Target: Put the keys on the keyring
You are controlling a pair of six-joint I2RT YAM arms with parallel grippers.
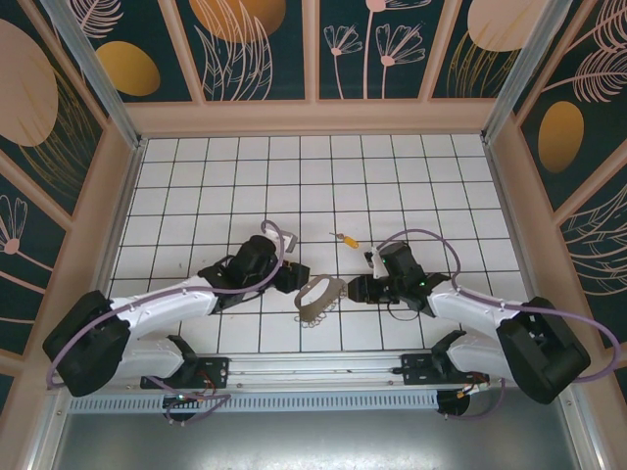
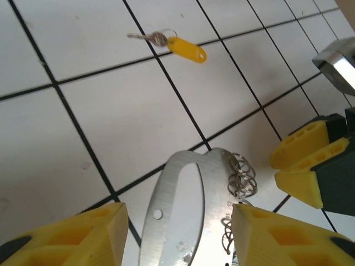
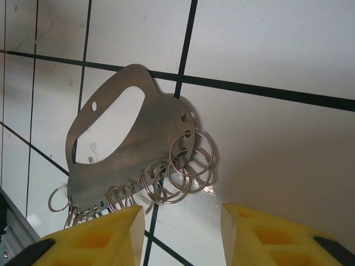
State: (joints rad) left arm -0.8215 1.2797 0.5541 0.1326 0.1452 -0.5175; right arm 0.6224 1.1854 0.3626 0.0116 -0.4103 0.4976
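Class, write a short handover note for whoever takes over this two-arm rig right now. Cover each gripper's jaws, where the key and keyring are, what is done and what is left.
Left gripper: jaws open, above and just left of the keyring; it doesn't look clamped.
Right gripper: jaws open and empty, just short of the keyring's wire rings.
Keyring: a flat metal plate with small rings along one edge, on the tiled table between the grippers.
Key: one small key with an orange-yellow tag, lying alone beyond the keyring.
Done: nothing attached yet.
Left: pick up the key, steady the keyring, thread the key onto a ring.
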